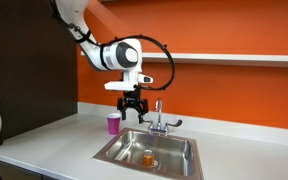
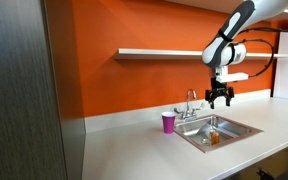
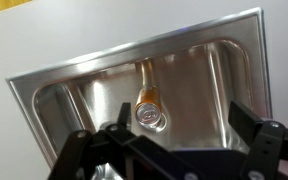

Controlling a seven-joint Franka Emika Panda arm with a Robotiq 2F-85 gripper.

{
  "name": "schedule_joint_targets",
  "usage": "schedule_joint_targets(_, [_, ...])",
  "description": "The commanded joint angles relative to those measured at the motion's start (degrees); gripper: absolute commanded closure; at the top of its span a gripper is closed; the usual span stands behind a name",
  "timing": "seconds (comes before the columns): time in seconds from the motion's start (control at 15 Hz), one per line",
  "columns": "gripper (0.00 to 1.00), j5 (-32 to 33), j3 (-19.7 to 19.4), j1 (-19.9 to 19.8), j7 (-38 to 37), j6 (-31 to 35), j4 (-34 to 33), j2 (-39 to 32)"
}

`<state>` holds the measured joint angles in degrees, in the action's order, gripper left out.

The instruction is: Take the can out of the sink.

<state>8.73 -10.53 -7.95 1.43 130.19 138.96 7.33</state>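
Early stage, nothing lifted yet. Can [image 1: 148, 157] standing on floor of sink [image 1: 112, 152], near basin middle in wrist view. Gripper [image 1: 133, 104] hanging above, at roughly 11 o'clock from can in an exterior view, well apart, fingers spread wide, empty. Left to do, judging from this: descend, close on can, raise clear of rim, set down outside. Can upright, long axis vertical, pale top facing up toward wrist camera. Pink cup [image 1: 114, 122] on counter at 10 o'clock of sink, not involved.

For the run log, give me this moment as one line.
claw: open, above sink | can: upright in sink, ungrasped | pink cup: on counter beside sink
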Motion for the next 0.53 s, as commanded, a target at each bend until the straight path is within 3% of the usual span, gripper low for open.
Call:
schedule_joint_targets(0.0, [0.0,-1.3,-0.5,-1.2,0.8,4.8,-1.9,-5.3])
schedule_joint_targets(0.47, [0.0,-4.1,-1.0,-1.6,2.0,14.9,-1.5,-13.0])
